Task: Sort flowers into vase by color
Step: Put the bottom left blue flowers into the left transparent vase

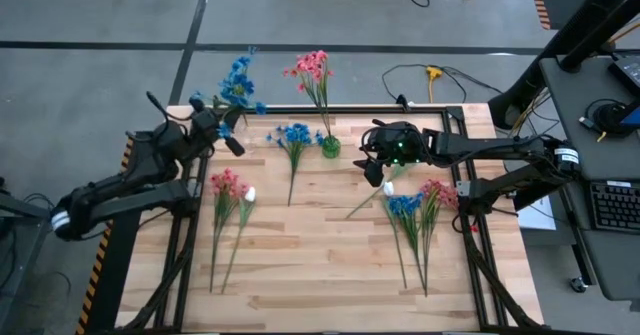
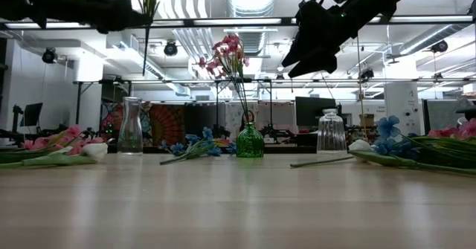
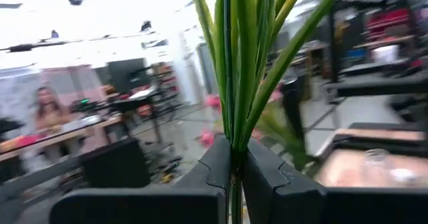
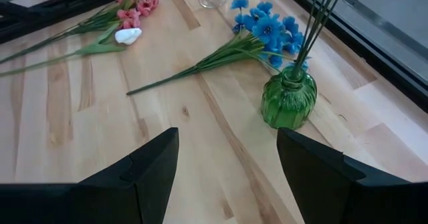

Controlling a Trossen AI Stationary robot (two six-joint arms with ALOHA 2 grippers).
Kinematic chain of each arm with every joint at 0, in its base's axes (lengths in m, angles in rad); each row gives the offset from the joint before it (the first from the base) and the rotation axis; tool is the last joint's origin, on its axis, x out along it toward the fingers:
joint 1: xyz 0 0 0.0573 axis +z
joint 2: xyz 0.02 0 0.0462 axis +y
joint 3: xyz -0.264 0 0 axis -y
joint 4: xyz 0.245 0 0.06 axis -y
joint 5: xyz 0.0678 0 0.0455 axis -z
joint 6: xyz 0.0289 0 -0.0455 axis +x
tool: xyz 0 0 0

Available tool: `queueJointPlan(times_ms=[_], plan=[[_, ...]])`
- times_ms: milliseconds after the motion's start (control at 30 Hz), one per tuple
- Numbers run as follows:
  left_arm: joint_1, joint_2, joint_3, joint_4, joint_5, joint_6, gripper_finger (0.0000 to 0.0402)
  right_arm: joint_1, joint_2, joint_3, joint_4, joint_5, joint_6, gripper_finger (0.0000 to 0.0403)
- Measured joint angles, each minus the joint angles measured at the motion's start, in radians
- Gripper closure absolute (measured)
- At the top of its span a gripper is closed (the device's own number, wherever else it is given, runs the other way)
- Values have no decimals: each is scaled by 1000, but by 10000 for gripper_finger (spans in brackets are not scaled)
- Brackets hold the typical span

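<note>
My left gripper (image 1: 228, 125) is raised over the table's far left corner, shut on a blue flower bunch (image 1: 238, 80). Its stems stand above a clear vase (image 2: 130, 126). My right gripper (image 1: 375, 165) hangs open in the air right of the green vase (image 4: 289, 98), which holds pink-red flowers (image 1: 312, 67). A second blue bunch (image 4: 264, 30) lies flat beside that vase. Pink-red flowers (image 1: 228, 183) and a white bud (image 1: 249, 193) lie on the left. A white bud (image 1: 388, 188), blue flowers (image 1: 405, 205) and pink-red flowers (image 1: 437, 190) lie on the right. My left gripper pinches the blue bunch by its green stems (image 3: 234, 140), all gathered between the two fingers. The bunch is lifted clear and stands about upright, blooms above the fingers. The stem ends (image 2: 146, 52) hang below the gripper, above the clear vase.
A second clear vase (image 2: 331, 130) stands on the table's right half, below my right gripper. The middle and near part of the wooden table (image 1: 320, 265) carries only flower stems along its sides. Cables and a desk lie beyond the table's edges.
</note>
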Motion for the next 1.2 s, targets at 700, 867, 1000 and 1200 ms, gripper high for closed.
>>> queueJointPlan(times_ms=[700,867,1000,1200], plan=[[188,31,-104,50,70,-105,400,0,0,0,6,0,0,158],[192,32,-128,57,65,-106,400,0,0,0,6,0,0,158],[197,31,-130,70,39,-107,397,0,0,0,6,0,0,158],[197,37,-130,72,28,-121,380,0,0,0,6,0,0,158]])
